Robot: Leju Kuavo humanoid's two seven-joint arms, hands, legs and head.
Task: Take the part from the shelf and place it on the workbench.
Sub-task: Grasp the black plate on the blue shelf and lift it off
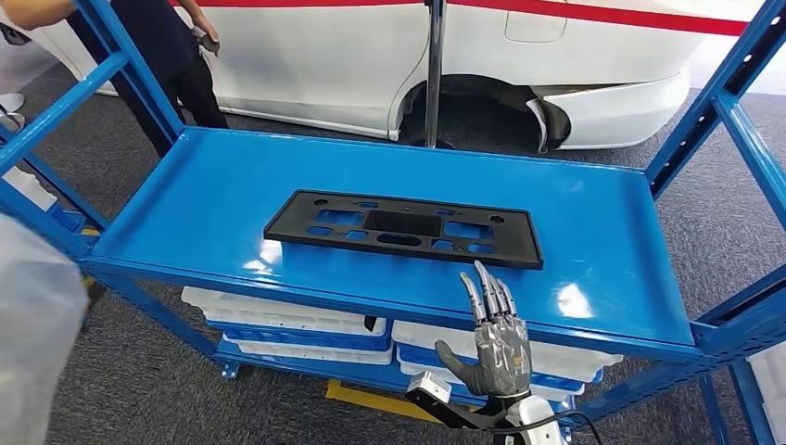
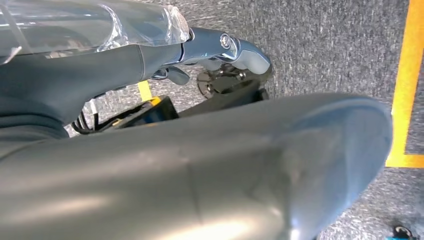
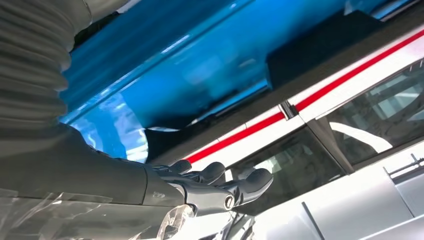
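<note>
The part (image 1: 403,229) is a flat black rectangular plate with several cut-outs, lying in the middle of the blue shelf deck (image 1: 593,232). My right hand (image 1: 496,338) is raised just in front of the shelf's front edge, below and to the right of the part's near edge. Its fingers are stretched upward and apart, holding nothing and not touching the part. In the right wrist view the same hand's dark fingers (image 3: 215,185) hang free beside the blue deck (image 3: 200,65). My left hand (image 2: 225,47) hangs low over grey carpet and holds nothing.
Blue uprights (image 1: 732,102) frame the shelf on both sides. White trays (image 1: 297,324) fill the lower level. A white car (image 1: 556,56) and a grey pole (image 1: 435,65) stand behind it, and a person (image 1: 176,46) at the back left. A yellow floor line (image 2: 405,75) crosses the carpet.
</note>
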